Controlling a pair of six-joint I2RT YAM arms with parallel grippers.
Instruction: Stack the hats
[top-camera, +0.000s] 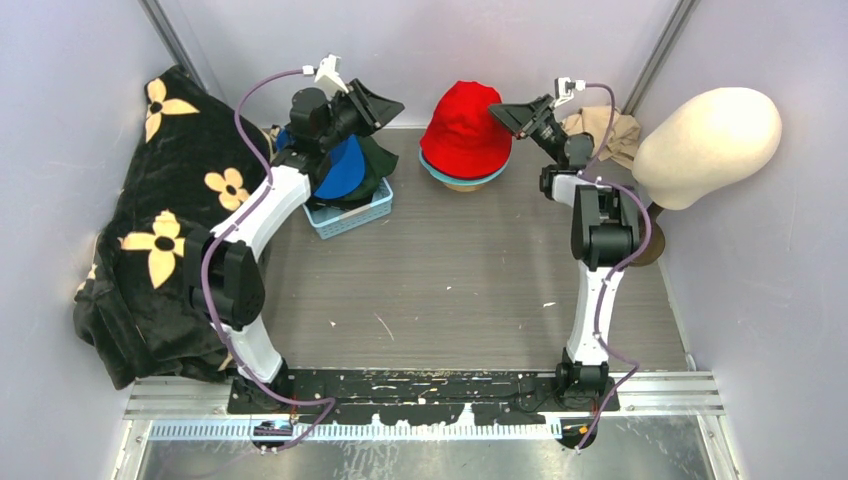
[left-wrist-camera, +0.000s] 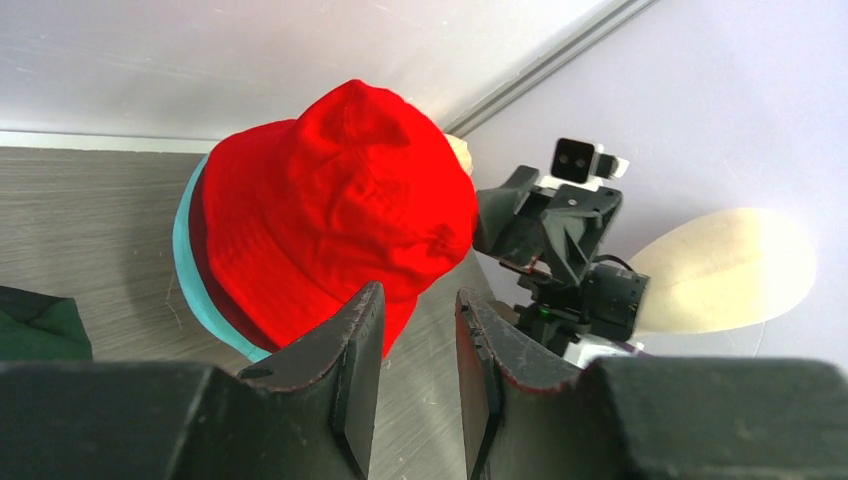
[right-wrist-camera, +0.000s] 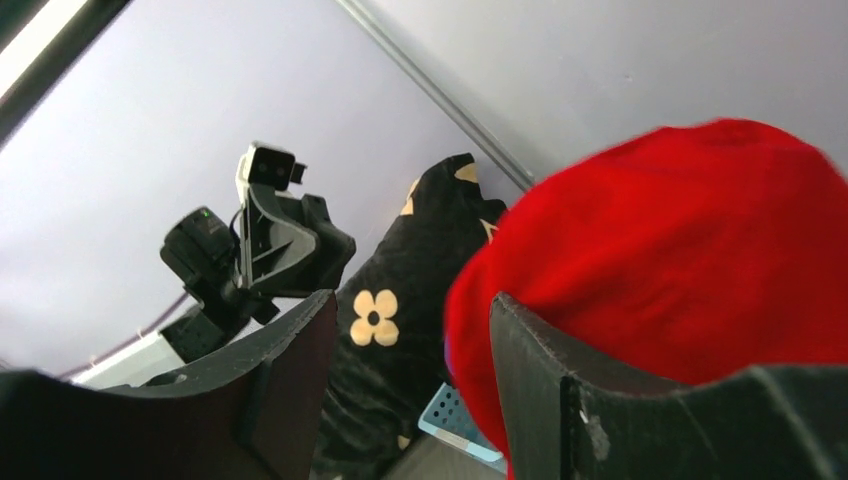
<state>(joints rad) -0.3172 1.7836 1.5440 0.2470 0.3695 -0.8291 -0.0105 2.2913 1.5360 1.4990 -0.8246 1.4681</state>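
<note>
Hat stack at the bench's far edge, red bucket hat (top-camera: 463, 125) on top; both grippers empty.
Top view: the red hat sits crown up on a teal hat (top-camera: 432, 168) and a tan brim (top-camera: 465, 185), its axis upright, close to the back wall, with bare bench (top-camera: 450, 290) in front. A blue cap (top-camera: 345, 168) and a dark green cap (top-camera: 378, 160) lie in a basket (top-camera: 352, 215) to the left. Left wrist view: the left gripper (left-wrist-camera: 420, 300) is narrowly parted, nothing between, near the red brim. Right wrist view: the right gripper (right-wrist-camera: 412, 300) stands wider, empty, the red hat just beyond one finger.
</note>
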